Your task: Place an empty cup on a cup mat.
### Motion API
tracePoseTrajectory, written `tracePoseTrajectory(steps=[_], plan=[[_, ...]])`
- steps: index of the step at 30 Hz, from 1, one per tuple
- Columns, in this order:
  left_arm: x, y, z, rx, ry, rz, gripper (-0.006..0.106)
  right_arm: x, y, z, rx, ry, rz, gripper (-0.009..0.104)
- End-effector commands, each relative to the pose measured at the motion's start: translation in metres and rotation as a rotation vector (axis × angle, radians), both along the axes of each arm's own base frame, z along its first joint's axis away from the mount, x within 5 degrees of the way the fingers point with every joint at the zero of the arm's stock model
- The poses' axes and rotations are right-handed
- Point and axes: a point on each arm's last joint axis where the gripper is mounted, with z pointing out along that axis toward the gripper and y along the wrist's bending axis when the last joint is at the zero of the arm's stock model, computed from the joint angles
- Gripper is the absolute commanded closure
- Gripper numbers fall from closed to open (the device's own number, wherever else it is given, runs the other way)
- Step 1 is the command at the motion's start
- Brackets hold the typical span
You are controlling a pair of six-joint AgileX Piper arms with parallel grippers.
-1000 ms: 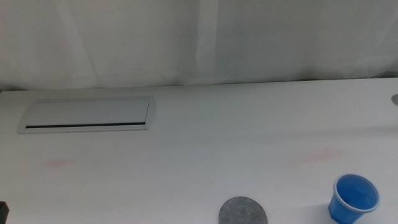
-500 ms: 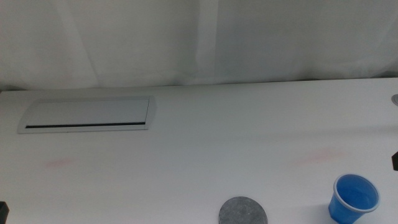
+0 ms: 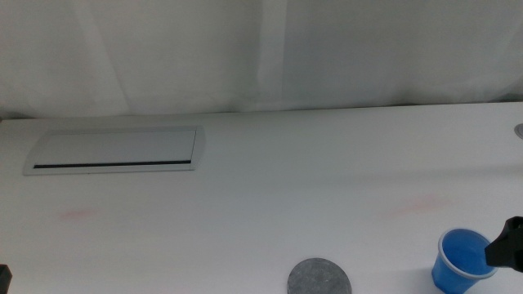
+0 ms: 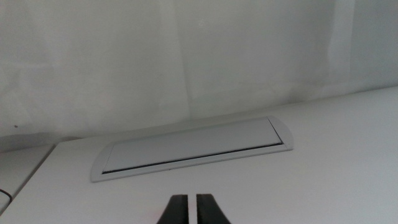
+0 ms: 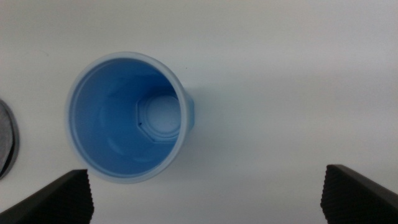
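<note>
Near the table's (image 3: 270, 188) front right corner stands the cup (image 3: 462, 260), upright and empty, blue inside, well apart from the cup mat (image 3: 319, 278) lying flat to its left at the near edge. No brand, label or writing readable anywhere. Seen from the right wrist: right gripper (image 5: 205, 196) above the cup, jaws wide apart, mat edge just showing. Seen from the left wrist: left gripper (image 4: 191, 210) waiting, jaws nearly together, facing the white slotted panel (image 4: 193, 148) far left.

Lab: white table (image 3: 270, 180), curtain (image 3: 245, 49)
</note>
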Motion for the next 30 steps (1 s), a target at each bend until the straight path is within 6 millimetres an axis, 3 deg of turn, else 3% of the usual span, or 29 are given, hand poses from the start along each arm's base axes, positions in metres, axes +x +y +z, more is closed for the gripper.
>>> tracePoseTrajectory(steps=[1, 17, 24, 27, 30], plan=[[-0.001, 0.0, -0.005, -0.01, 0.0, -0.007, 0.103, 0.001, 0.0, -0.007, 0.0, -0.015, 0.003, -0.008], [-0.001, 0.0, -0.005, -0.01, 0.0, -0.007, 0.103, 0.042, -0.001, -0.056, -0.032, 0.073, -0.008, -0.008], [-0.001, 0.0, -0.005, -0.01, 0.0, -0.007, 0.103, 0.051, -0.001, -0.074, -0.036, 0.119, 0.002, -0.006], [-0.001, 0.0, -0.005, -0.01, 0.0, -0.007, 0.103, 0.052, 0.0, -0.077, -0.033, 0.131, 0.002, 0.002], [-0.001, 0.0, -0.005, -0.01, 0.0, -0.007, 0.103, 0.052, 0.005, -0.077, -0.035, 0.13, 0.025, 0.027]])
